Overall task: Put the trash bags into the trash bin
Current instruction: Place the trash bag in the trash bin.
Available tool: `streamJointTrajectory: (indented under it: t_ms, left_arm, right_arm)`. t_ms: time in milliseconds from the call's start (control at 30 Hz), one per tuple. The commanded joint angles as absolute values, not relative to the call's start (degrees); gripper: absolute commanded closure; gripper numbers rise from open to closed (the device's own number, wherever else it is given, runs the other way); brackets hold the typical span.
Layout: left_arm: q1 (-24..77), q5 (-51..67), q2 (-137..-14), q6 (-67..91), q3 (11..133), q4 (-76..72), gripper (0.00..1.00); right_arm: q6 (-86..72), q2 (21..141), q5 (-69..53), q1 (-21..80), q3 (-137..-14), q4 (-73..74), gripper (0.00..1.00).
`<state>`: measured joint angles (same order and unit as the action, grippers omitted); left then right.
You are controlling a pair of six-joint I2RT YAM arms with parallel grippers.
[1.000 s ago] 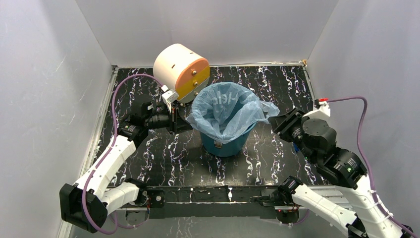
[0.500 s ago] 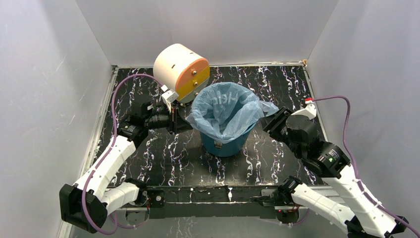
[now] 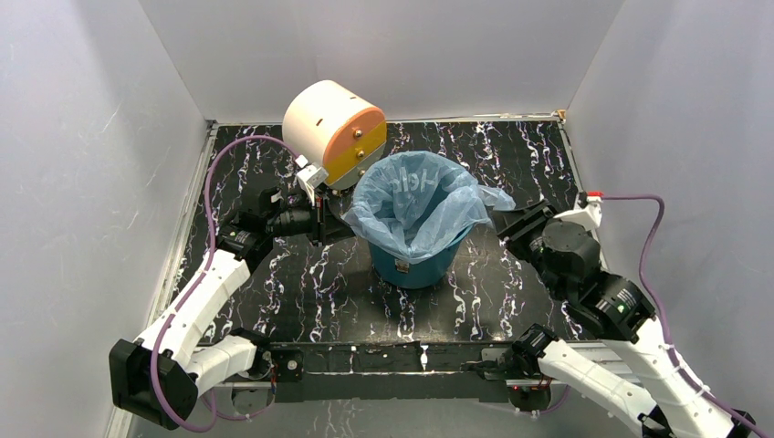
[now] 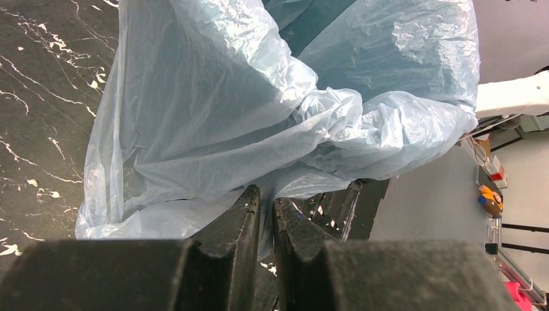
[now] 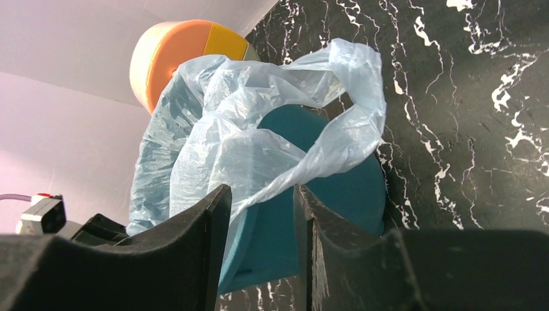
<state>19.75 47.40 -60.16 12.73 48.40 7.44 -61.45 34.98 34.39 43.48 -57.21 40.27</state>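
Trash bag (image 3: 415, 205) sits in the trash bin (image 3: 418, 269), rim draped outside. Thin, light, slippery film, prob. tears easily, so pinch bunched rim. Your L gripper (image 4: 267, 201) is clamped on the rim; R gripper (image 5: 262, 191) has jaws apart, flap between, unpinched.

Trash bag (image 3: 415, 205): thin translucent pale blue plastic film, heavily crinkled, soft sheen along creases.
Trash bin (image 3: 422, 271): smooth teal plastic, slight gloss.
Table (image 3: 520, 155): black marble-pattern top with white veins, smooth, low sheen.
Drum-shaped box (image 3: 319, 119): smooth matt cream shell, orange and yellow end face, material unclear.
Left gripper (image 4: 265, 202), right gripper (image 5: 262, 194): fingers matt black, grainy, finely ridged.
Arm links (image 3: 205, 292): smooth white hard plastic.
Cable (image 3: 208, 196): purple, smooth, rubbery-looking sheath.
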Motion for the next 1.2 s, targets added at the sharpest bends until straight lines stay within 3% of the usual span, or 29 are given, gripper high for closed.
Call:
streamJointTrajectory:
  t_ms: [0,200,600,833,900,1000,1100,1167]
  left_arm:
    - [20.0,47.5,-58.6,13.2,49.5,5.9,0.88]
    - [20.0,47.5,-58.6,13.6,49.0,5.7,0.88]
    - [20.0,48.0,-58.4,13.5,48.6,5.5,0.87]
    - [20.0,47.7,-57.8,13.6,47.9,4.9,0.87]
    - [20.0,47.8,-57.7,13.7,47.7,4.8,0.87]
    - [20.0,47.9,-57.6,13.7,47.7,4.7,0.87]
    - [20.1,47.8,-57.1,13.5,47.8,5.6,0.87]
    - [20.0,47.5,-56.4,13.2,47.4,5.7,0.87]
  right_arm:
    - [-65.9,30.6,37.0,43.5,-55.0,41.4,0.52]
    - [-61.1,34.0,31.8,43.6,-54.5,35.7,0.51]
    - [-33.1,46.4,36.4,43.5,-72.2,36.8,0.41]
    - [-25.7,54.5,38.8,41.5,-78.2,37.1,0.37]
    - [-23.5,57.5,34.6,34.7,-79.2,37.8,0.32]
    - [-23.4,61.0,6.3,13.6,-77.8,36.6,0.26]
    - [-24.5,62.7,-11.7,-5.3,-76.5,36.4,0.24]
    - [-27.7,62.3,-22.6,-12.3,-74.5,35.9,0.23]
